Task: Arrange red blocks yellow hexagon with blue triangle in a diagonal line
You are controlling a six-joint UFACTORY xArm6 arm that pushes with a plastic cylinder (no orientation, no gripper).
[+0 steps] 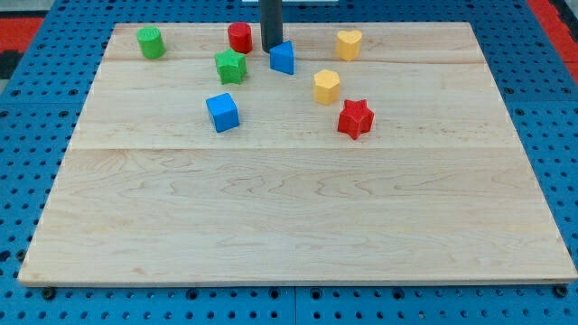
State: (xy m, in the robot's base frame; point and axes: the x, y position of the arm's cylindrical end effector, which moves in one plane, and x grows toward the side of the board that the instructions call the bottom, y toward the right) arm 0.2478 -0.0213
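Observation:
My tip (270,48) stands near the view's top, between the red cylinder (239,38) on its left and the blue triangle (284,58), which it touches or nearly touches at its upper left. The yellow hexagon (326,87) lies to the right and below the blue triangle. The red star (355,118) lies just below and right of the hexagon. The blue triangle, yellow hexagon and red star run roughly along a diagonal from upper left to lower right.
A green cylinder (150,41) is at the top left. A green star (231,66) sits below the red cylinder. A blue cube (222,112) lies below that. A yellow heart (349,43) is at the top right. The wooden board (298,217) rests on a blue pegboard.

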